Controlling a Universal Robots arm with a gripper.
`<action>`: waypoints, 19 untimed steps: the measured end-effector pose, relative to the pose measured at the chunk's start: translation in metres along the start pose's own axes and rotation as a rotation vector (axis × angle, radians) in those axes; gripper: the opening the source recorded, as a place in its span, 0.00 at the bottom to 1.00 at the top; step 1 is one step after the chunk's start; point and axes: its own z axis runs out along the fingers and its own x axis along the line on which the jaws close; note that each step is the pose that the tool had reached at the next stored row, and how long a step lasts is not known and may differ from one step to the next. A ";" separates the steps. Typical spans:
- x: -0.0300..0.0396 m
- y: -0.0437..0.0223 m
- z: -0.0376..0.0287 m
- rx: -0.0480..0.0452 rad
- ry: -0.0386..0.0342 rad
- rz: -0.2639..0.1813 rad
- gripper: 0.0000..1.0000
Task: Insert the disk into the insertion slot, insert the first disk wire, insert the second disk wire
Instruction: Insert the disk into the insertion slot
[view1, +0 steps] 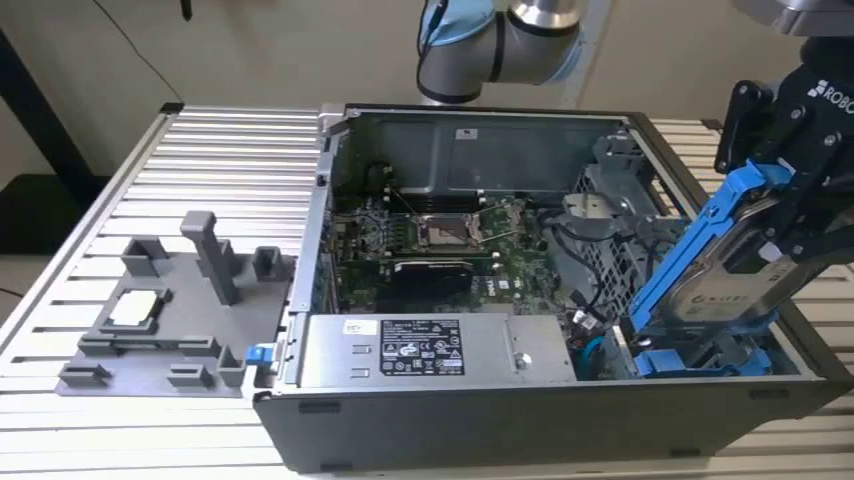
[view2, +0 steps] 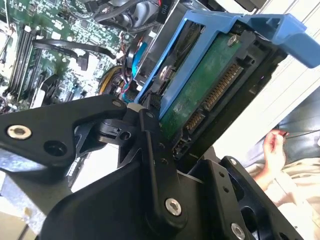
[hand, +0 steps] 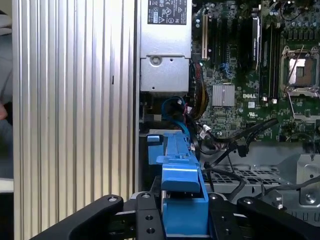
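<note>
Big ribbed metal table (view1: 227, 150) with an open computer case (view1: 534, 420) lying on its side on top of it. Inside the case there's a green motherboard (view1: 441, 240) in the middle, a silver power supply box (view1: 427, 350) along the near wall, and the perforated grey insertion slot (view1: 607, 250) over on the exterior view's right, plus a bunch of black cables (hand: 225, 145) snaking around next to it. On the table at the exterior view's left sits a grey plastic holder tray (view1: 174, 330) with a small square chip (view1: 138, 307) resting in it. Now the disk (view1: 721, 275): it stands tilted, lower end down inside the case at the slot corner, right beside the power supply box, upper end poking out above the case rim. Can't tell if the bottom edge is actually seated. The gripper (view1: 781, 205) has its fingers (hand: 150, 212) pressed onto both sides of the disk's blue frame at the top end, so it's pinching the disk from above. In the second wrist view a person's hand (view2: 272, 145) shows off past the case.
</note>
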 end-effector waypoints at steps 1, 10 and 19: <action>0.0000 -0.0002 0.0018 0.0000 0.0001 0.000 0.33; -0.0001 -0.0048 0.0136 0.0000 0.0001 -0.001 0.33; -0.0010 -0.0074 0.0232 0.0000 -0.0001 -0.002 0.33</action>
